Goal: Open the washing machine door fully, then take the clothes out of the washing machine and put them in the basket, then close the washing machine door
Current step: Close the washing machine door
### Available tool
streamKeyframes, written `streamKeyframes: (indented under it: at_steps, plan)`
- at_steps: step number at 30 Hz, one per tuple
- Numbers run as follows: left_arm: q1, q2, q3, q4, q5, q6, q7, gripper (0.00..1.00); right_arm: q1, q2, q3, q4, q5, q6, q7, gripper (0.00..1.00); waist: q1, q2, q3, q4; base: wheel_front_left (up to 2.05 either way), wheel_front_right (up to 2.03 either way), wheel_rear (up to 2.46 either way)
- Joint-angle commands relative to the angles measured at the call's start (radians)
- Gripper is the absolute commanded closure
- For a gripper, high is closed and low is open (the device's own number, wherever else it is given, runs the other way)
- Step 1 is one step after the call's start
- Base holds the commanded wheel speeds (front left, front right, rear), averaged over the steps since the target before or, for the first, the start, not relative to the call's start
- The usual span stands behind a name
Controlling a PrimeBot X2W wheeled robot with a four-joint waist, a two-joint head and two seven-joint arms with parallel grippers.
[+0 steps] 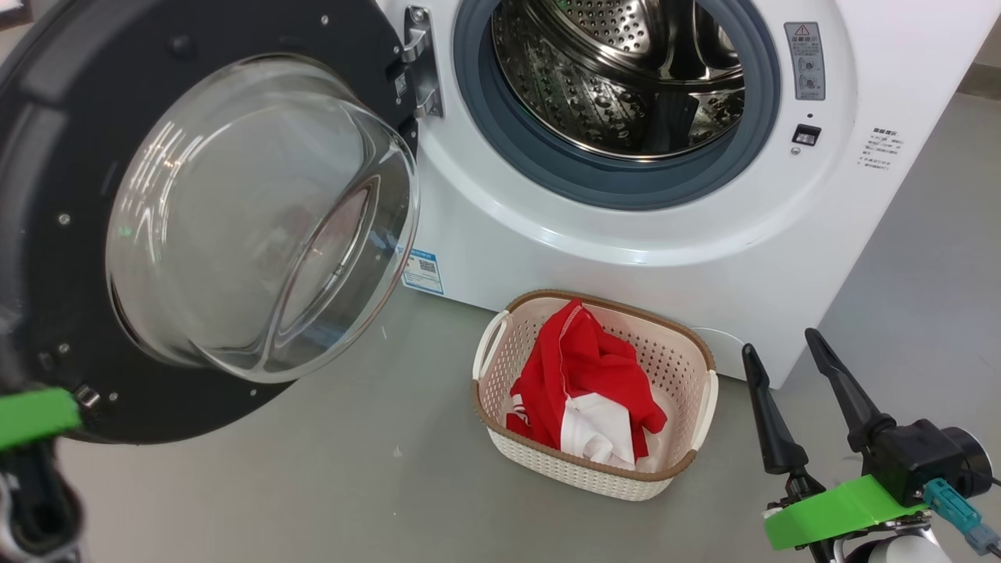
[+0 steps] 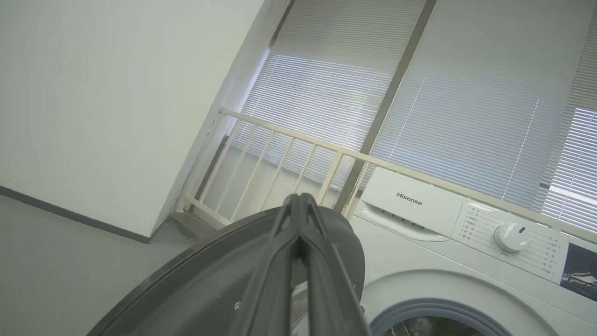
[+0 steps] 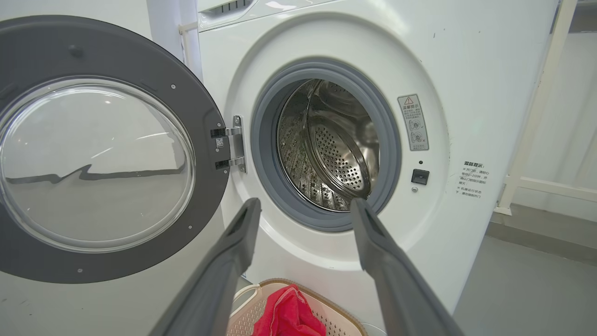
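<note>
Head view: found the clothes (image 1: 583,367) in the basket (image 1: 688,344) at six o'clock. Saw left gripper (image 2: 298,200) pressed together beside the washing machine door (image 1: 47,156) at nine, right gripper (image 1: 780,344) spread. Judged closing in hand: push toward three.

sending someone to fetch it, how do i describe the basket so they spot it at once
Find the big white washing machine with its round door swung open. On the grey floor just in front of it sits the basket. It is the cream perforated tub with a brown rim, holding red and white clothes.
</note>
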Motion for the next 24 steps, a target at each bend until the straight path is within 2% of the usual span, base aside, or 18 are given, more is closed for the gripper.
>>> streamKeyframes:
  at_steps: [1, 7, 13, 16, 19, 24]
  plan:
    - [-0.072, 0.039, 0.062, 0.013, -0.054, -0.018, 0.007, 1.0, -0.03, -0.007, 0.027, -0.023, -0.016, 0.006, -0.005, 0.0, 0.0, 0.0, 0.001, -0.001, 0.0, 0.0, 0.0]
    - [-0.173, 0.076, 0.147, 0.173, -0.171, -0.034, 0.029, 1.0, -0.03, -0.007, 0.032, -0.025, -0.018, 0.006, -0.002, 0.0, 0.0, 0.0, 0.005, -0.007, 0.0, 0.0, 0.0]
    - [-0.285, 0.121, 0.217, 0.364, -0.316, -0.042, 0.129, 1.0, -0.034, -0.007, 0.036, -0.03, -0.023, 0.006, 0.004, 0.0, 0.0, 0.0, 0.015, -0.017, 0.0, 0.0, 0.0]
    - [-0.348, 0.181, 0.246, 0.479, -0.368, -0.025, 0.203, 1.0, -0.035, -0.007, 0.039, -0.035, -0.025, 0.006, 0.009, 0.0, 0.0, 0.0, 0.021, -0.026, 0.0, 0.0, 0.0]
    - [-0.373, 0.207, 0.249, 0.524, -0.386, -0.011, 0.25, 1.0, -0.034, -0.007, 0.038, -0.036, -0.025, 0.006, 0.009, 0.0, 0.0, 0.0, 0.022, -0.029, 0.0, 0.0, 0.0]
    - [-0.422, 0.275, 0.227, 0.638, -0.417, 0.014, 0.401, 1.0, -0.033, -0.007, 0.034, -0.034, -0.024, 0.006, 0.008, 0.0, 0.0, 0.0, 0.022, -0.032, 0.0, 0.0, 0.0]
